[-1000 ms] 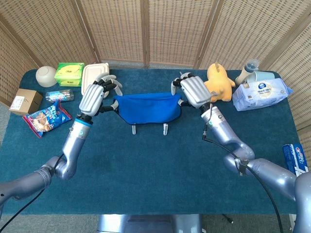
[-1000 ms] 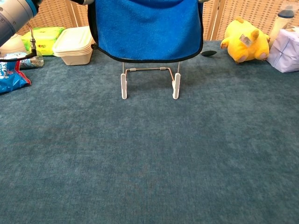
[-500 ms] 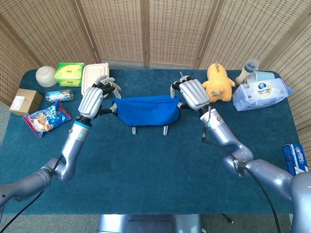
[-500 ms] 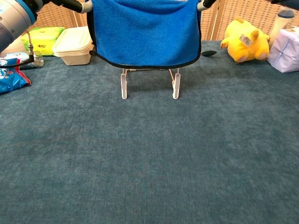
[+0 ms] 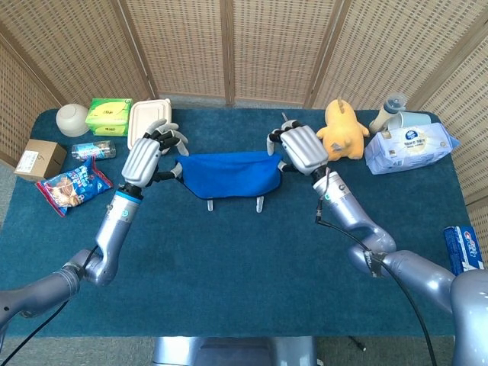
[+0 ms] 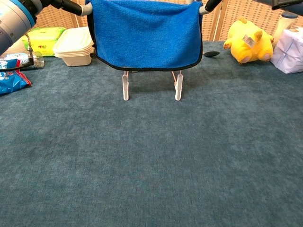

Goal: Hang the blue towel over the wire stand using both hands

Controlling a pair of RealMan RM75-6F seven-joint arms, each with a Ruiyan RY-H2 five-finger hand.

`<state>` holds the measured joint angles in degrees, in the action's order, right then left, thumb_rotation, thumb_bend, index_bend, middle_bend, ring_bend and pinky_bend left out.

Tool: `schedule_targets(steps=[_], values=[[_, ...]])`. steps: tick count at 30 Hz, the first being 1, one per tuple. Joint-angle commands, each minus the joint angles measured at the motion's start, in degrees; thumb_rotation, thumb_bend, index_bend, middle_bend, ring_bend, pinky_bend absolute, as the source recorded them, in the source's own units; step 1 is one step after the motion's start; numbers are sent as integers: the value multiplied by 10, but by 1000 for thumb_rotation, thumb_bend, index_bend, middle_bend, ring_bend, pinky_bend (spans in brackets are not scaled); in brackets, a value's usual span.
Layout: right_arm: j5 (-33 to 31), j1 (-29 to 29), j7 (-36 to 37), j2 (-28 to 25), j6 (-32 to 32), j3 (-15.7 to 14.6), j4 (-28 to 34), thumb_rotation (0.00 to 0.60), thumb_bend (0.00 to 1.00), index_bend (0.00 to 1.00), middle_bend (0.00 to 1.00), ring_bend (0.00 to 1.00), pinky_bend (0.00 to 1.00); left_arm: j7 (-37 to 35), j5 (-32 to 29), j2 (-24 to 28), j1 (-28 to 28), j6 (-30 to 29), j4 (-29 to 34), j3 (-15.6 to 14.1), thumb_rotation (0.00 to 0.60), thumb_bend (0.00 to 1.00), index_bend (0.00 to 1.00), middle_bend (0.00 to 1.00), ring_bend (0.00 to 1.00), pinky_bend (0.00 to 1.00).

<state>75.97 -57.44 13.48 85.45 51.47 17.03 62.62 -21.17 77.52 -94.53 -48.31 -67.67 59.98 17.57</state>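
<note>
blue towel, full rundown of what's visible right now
The blue towel looks like terry cloth with a dark trimmed edge. It is stretched wide between the left hand and the right hand, one at each upper corner. In the chest view it hangs flat in front of the wire stand, hiding the top; only the white feet show. Whether it already rests on the stand is unclear.

Legible "Crest" text on the blue box at the right.

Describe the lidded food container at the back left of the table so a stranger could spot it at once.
Start at the teal table and look to its far left corner. There, just right of the green packet and behind the left hand, sits the food container. It is the only cream-white, rectangular, lidded box.
</note>
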Motion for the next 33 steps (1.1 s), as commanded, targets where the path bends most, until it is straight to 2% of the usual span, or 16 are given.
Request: schedule_targets(steps=[1, 33], values=[[1, -1, 0, 1, 0, 0, -1, 600, 400, 989, 524, 465, 275, -1, 0, 0, 0, 0, -1, 0, 600, 546, 795, 416, 227, 107], [-5, 11, -3, -7, 1, -3, -11, 600, 398, 988, 524, 465, 275, -1, 5, -15, -7, 10, -8, 0, 600, 545, 794, 409, 222, 99]])
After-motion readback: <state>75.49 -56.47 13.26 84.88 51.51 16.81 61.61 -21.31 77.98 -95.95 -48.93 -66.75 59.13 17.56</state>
